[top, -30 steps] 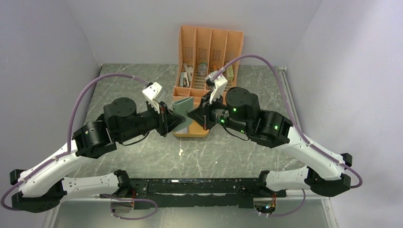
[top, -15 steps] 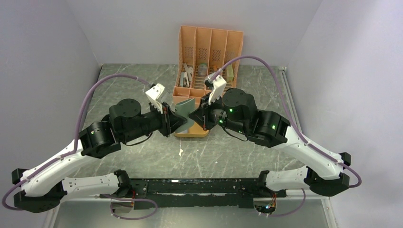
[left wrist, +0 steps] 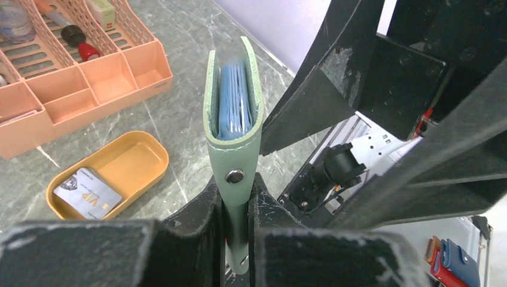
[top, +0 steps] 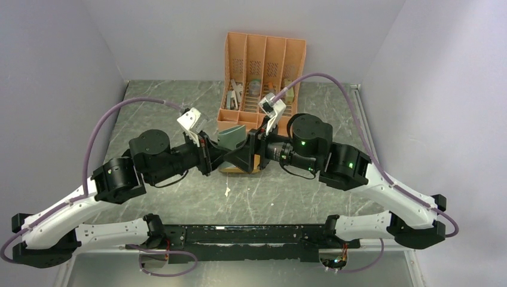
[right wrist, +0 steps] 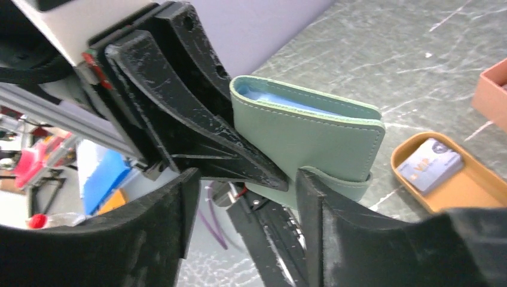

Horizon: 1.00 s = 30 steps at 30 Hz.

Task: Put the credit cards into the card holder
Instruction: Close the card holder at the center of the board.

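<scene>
**Card holder held between the two arms.** The small grey-green bifold card holder (left wrist: pixel 234 149) is held on edge above the grey marbled table (top: pixel 179 101). It is clamped in the left gripper (left wrist: pixel 237 206), whose black fingers (left wrist: pixel 206 209) are pressed against both covers just below the metal snap (left wrist: pixel 234 176). The covers are nearly closed, and pale blue pockets (left wrist: pixel 233 104) are seen between them. The right gripper (right wrist: pixel 245 179) is brought up opposite, with its jaws spread wide and nothing grasped. Its two fingers are placed on the same side of the holder, facing one cover, and contact with that cover cannot be determined. A pale grey-white credit card (left wrist: pixel 89 192) printed "VIP" is seen lying flat in the shallow orange oval tray (left wrist: pixel 140 152). The tray rests on the table beneath the grippers, well apart from the holder. A tall orange slotted organizer (top: pixel 263 60) with small items in its compartments is seen at the far edge.
</scene>
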{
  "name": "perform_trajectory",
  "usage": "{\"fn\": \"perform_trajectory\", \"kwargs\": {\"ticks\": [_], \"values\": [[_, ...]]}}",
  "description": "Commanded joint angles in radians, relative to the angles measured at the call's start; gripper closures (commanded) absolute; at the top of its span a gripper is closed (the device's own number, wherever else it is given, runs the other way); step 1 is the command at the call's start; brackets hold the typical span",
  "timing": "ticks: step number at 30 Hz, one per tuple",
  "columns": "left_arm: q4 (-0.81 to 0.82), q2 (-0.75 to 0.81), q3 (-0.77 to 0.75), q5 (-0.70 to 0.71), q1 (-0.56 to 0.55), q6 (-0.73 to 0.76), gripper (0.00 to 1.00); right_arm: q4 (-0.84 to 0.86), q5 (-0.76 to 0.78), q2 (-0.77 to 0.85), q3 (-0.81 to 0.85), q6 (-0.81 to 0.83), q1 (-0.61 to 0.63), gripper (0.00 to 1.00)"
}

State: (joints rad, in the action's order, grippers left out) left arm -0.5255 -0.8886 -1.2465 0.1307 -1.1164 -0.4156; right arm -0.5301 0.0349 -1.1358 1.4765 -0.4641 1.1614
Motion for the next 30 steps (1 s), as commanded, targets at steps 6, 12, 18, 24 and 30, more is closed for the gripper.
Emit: {"fn": "perform_trajectory", "kwargs": {"ticks": [6,12,18,24,30], "values": [[0.050,0.093,0.057,0.021,-0.028,-0.017,0.95,0.001,-0.057,0.132,-0.036,0.023,-0.012,0.12],[0.119,0.252,0.209,0.000,-0.029,-0.066,0.95,0.164,-0.135,0.268,-0.220,0.059,-0.013,0.11],[0.257,0.343,0.301,-0.173,-0.028,-0.102,0.95,0.298,-0.199,0.315,-0.377,0.033,-0.012,0.12],[0.420,0.369,0.346,-0.318,-0.028,-0.133,0.95,0.429,-0.257,0.333,-0.478,-0.017,-0.011,0.14],[0.465,0.340,0.321,-0.383,-0.028,-0.116,0.95,0.550,-0.315,0.339,-0.533,-0.077,-0.011,0.15]]}}
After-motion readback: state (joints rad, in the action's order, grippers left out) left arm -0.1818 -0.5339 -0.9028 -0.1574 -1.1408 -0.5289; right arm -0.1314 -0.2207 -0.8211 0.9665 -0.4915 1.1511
